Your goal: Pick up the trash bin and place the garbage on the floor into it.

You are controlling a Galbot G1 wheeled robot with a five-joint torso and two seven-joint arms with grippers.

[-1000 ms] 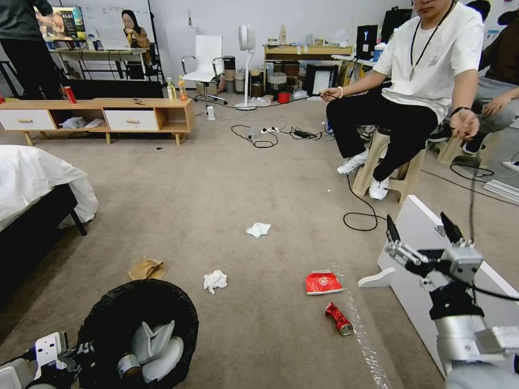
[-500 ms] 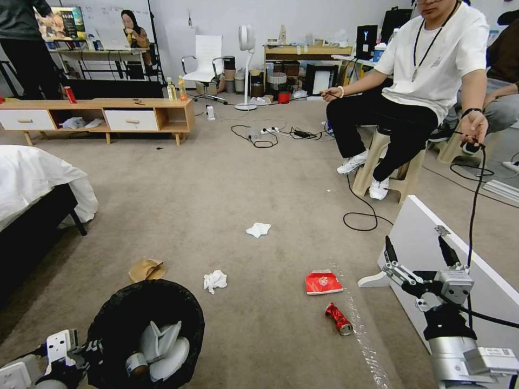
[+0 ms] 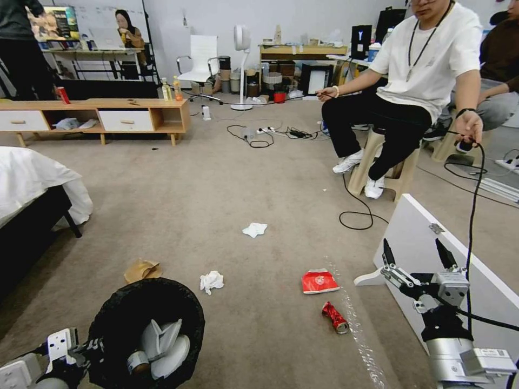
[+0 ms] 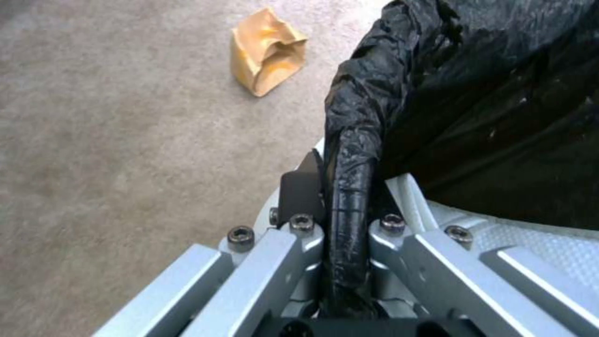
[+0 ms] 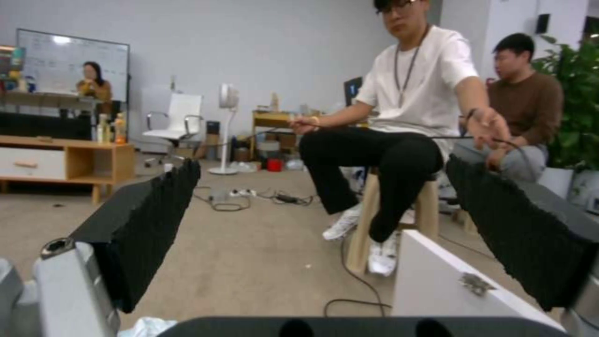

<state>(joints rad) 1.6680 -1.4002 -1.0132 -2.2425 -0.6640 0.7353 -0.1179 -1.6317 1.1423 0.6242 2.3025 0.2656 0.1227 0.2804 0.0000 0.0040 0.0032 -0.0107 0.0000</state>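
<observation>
Left pincer [image 4: 340, 206]: clenched on trash bin [image 3: 108, 319] rim, low left. Right pincer [image 3: 415, 254]: released, beside white board [image 3: 486, 292]. Crushed can [image 3: 334, 316], red packet [image 3: 319, 281], tissues [image 3: 211, 281] on open carpet between.

The round trash bin lined with crinkled black plastic [image 3: 108, 319] is cut off by the head view's lower edge. Beside that bin, the left gripper [image 4: 340, 206] is clamped over the bag-covered rim.
</observation>
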